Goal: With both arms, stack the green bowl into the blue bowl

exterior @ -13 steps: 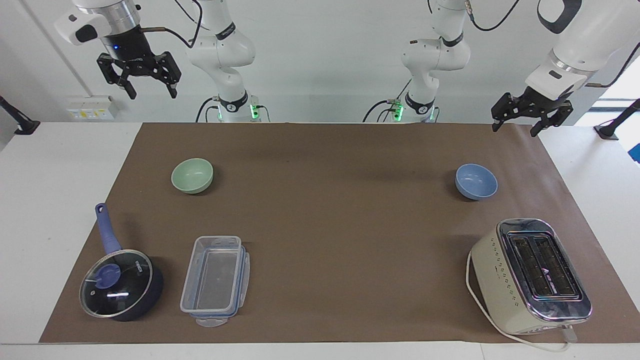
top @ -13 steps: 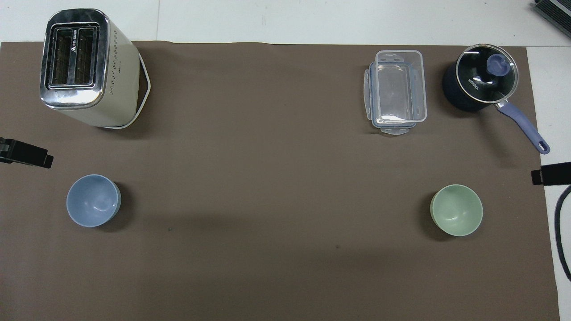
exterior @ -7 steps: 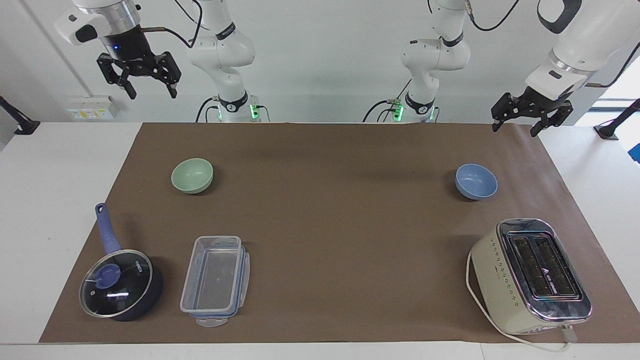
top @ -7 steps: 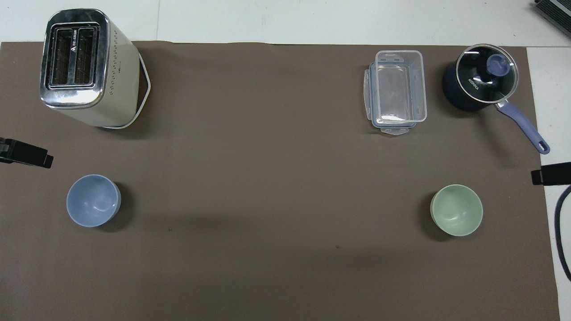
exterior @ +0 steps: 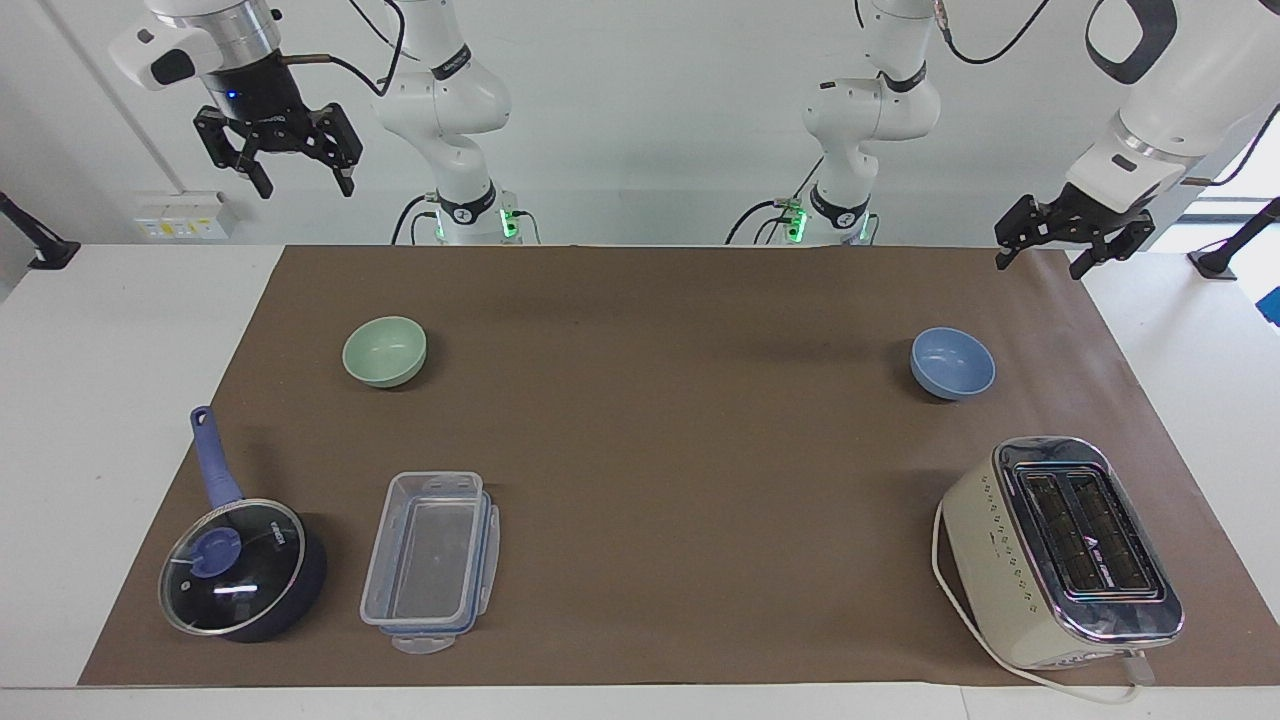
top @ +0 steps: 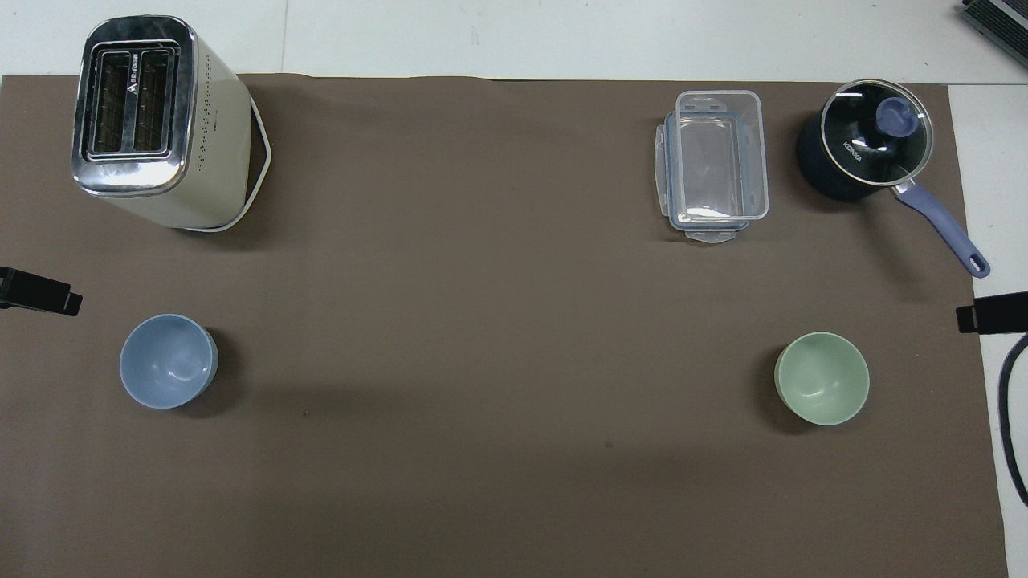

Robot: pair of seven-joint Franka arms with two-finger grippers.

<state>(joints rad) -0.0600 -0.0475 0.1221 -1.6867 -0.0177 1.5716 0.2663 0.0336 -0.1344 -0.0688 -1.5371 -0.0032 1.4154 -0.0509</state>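
The pale green bowl (exterior: 384, 350) stands upright on the brown mat toward the right arm's end; it also shows in the overhead view (top: 821, 377). The light blue bowl (exterior: 952, 362) stands upright toward the left arm's end, and shows in the overhead view (top: 168, 360). Both bowls are empty and far apart. My right gripper (exterior: 306, 188) hangs open and empty, high over the table's edge nearest the robots at its own end. My left gripper (exterior: 1040, 266) is open and empty, raised over the mat's corner at its end, apart from the blue bowl.
A cream toaster (exterior: 1060, 550) stands farther from the robots than the blue bowl. A clear plastic box (exterior: 430, 560) and a dark blue glass-lidded saucepan (exterior: 243, 568) stand farther from the robots than the green bowl. The brown mat (exterior: 680, 450) is bare between the bowls.
My left gripper has shifted slightly outward toward its end of the table. My right gripper has not moved. The bowls have not moved.
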